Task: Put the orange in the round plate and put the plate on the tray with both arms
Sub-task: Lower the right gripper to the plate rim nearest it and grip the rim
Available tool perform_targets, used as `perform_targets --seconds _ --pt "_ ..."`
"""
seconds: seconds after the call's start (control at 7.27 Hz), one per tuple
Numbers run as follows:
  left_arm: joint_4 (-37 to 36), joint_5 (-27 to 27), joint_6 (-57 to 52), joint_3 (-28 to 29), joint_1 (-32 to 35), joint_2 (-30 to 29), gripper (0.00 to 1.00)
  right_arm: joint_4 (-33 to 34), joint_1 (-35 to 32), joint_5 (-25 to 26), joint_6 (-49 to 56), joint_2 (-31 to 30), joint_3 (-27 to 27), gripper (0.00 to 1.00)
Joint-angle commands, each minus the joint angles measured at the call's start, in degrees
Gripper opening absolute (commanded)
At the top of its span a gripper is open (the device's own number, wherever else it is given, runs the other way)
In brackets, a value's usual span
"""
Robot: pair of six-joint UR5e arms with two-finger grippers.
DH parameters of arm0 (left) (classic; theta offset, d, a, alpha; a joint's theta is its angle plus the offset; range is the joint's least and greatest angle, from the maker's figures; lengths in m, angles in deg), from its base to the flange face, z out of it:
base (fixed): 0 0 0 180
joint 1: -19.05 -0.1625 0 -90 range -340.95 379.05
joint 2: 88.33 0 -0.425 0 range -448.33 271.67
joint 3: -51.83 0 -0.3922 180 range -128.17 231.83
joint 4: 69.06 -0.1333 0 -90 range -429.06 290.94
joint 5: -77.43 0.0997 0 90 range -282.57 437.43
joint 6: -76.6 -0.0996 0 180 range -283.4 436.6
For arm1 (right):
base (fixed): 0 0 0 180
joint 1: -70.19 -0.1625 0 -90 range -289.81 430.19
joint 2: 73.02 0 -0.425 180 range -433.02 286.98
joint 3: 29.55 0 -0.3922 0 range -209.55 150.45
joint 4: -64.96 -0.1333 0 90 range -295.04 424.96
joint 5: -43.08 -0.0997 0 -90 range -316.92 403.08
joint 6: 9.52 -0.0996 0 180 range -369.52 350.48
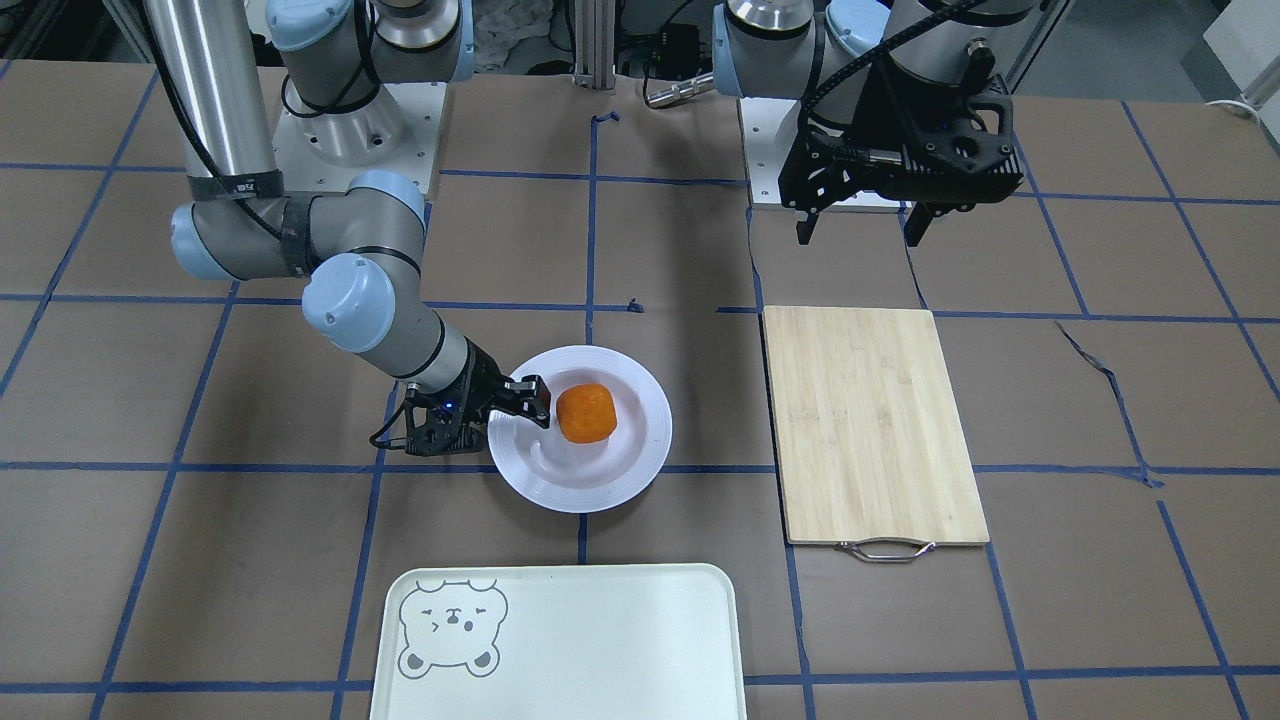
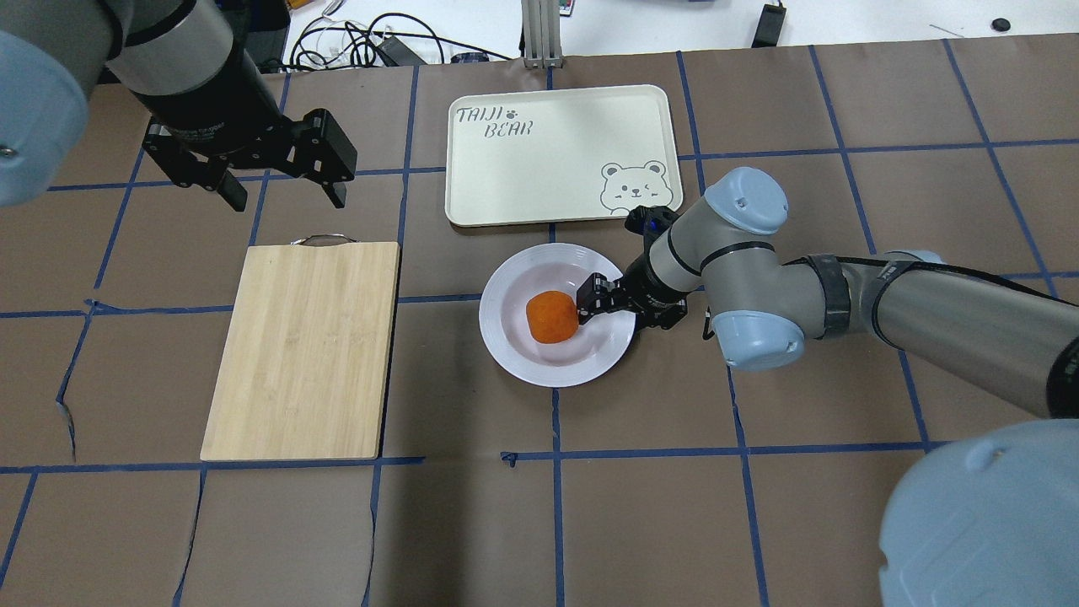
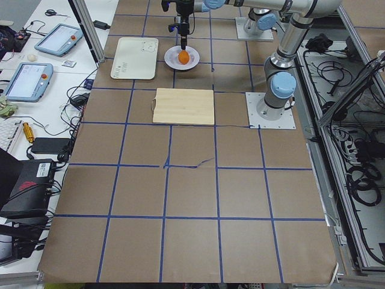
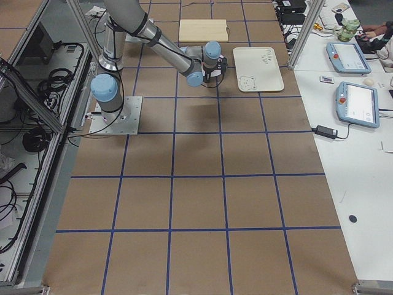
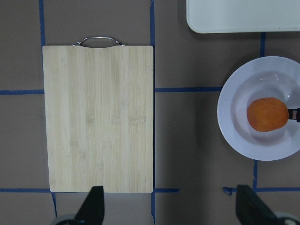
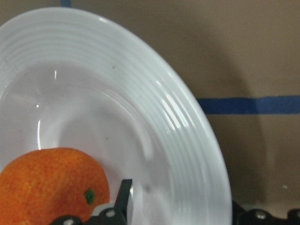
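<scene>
Right hand (image 2: 594, 303) spread wide, astride the near rim of the round plate (image 2: 506, 337); its inner finger (image 6: 123, 199) lies against the orange (image 2: 552, 317), which rests in the plate's centre. Left hand (image 2: 285, 198) released and empty, above the desk (image 2: 674, 506). The tray (image 2: 539, 169) lies just beside the plate.

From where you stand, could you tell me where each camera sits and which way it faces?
Front-facing: across the table, facing the robot; both arms, the right arm at the round plate.
Overhead: behind the robot, looking forward and down; both arms.
Exterior left: table's end, looking along it; left arm nearer.
Exterior right: opposite end; right arm nearer.
Left wrist: straight down on the bamboo cutting board; open jaws' tips.
Right wrist: close on plate and orange; jaws' tips.
Both wrist views share plate and orange.
</scene>
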Motion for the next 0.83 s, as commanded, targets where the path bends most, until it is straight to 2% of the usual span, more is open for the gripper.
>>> perform_targets --seconds 0.0,0.14,0.28,0.41,0.69 --pt "-0.01 -0.03 -0.02 -0.03 -0.10 0.00 1.00 -0.04 0.00 0.44 0.05 -0.08 0.00 0.28" --pt "-0.01 -0.03 -0.02 -0.03 -0.02 0.00 1.00 -0.04 -0.09 0.44 -0.04 -0.17 -0.09 0.25" --pt "-0.01 -0.29 -0.02 -0.03 -0.10 -0.09 1.00 0.05 0.00 0.44 -0.82 -0.69 0.09 0.18" --pt "-0.01 -0.29 -0.02 -0.03 -0.11 0.00 1.00 -0.30 0.00 0.44 -0.91 -0.61 0.09 0.07" --pt "-0.01 -0.38 -0.02 -0.03 -0.11 0.00 1.00 -0.21 0.17 0.18 -1.00 -0.87 1.13 0.03"
